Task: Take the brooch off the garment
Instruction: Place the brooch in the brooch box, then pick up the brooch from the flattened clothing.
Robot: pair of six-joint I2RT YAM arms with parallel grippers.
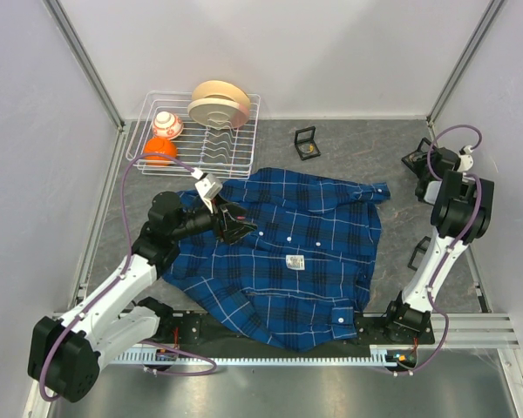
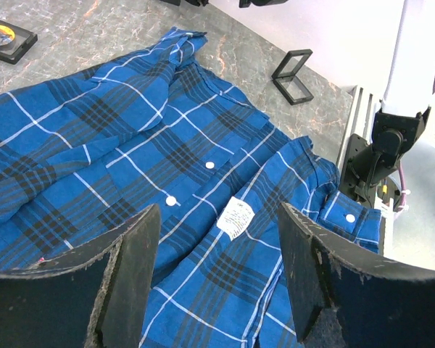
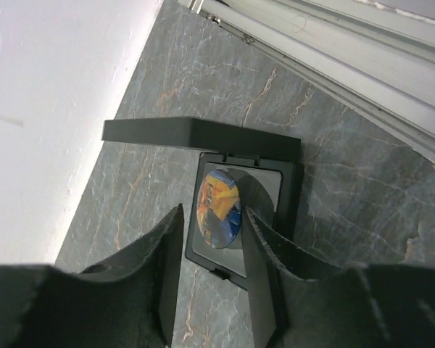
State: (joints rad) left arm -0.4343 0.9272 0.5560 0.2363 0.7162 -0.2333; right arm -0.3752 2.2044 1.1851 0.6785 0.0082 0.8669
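The dark-blue plaid shirt (image 1: 305,235) lies spread on the grey table and fills the left wrist view (image 2: 130,130); a white label (image 2: 235,217) shows near its buttons. My left gripper (image 1: 240,228) hovers open and empty over the shirt (image 2: 219,212). My right gripper (image 1: 421,165) is at the far right over an open black case (image 3: 290,210). The round orange, yellow and blue brooch (image 3: 219,206) sits tilted in that case between my right gripper's (image 3: 214,210) parted fingers. It is against the right finger, with a gap to the left one.
A white wire dish rack (image 1: 244,104) with bowls and an orange bowl stands at the back left. A second open black case (image 1: 307,144) lies behind the shirt (image 2: 0,36). Another black frame (image 1: 416,252) lies by the right arm (image 2: 293,72). Walls close three sides.
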